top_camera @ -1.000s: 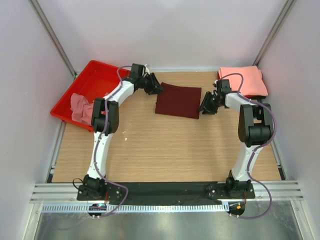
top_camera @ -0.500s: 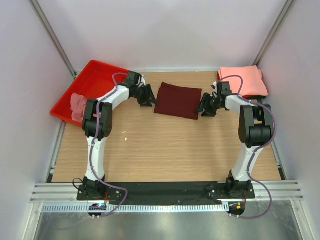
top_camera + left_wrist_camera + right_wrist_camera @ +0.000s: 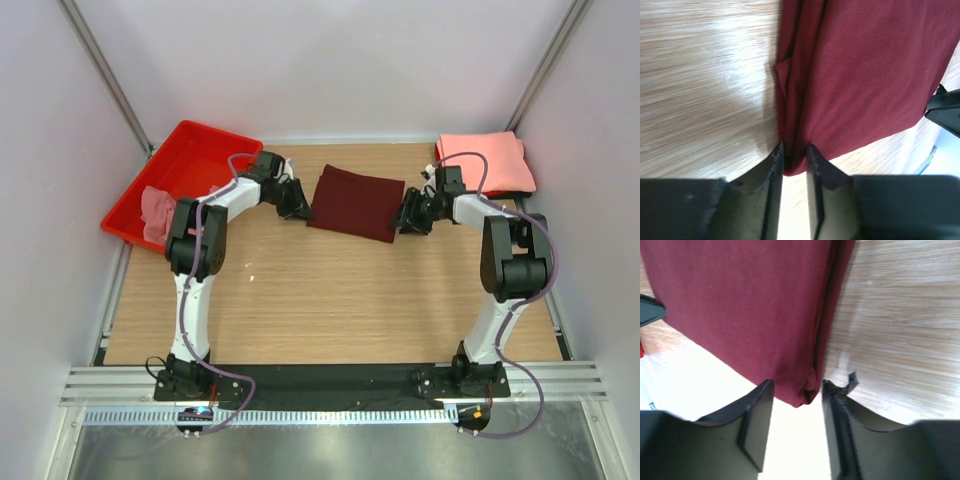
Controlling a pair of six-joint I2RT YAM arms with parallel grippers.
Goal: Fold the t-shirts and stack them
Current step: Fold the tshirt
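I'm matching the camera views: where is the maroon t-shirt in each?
Top external: maroon t-shirt mid-table, toward the back.
Left wrist: fills the upper right.
Right wrist: fills the upper left.
Shared landmark: the wooden table beneath it.

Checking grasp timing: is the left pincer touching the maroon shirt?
Touching. The left wrist view shows the left pincer astride a folded corner of the maroon shirt, cloth meeting both fingertips.
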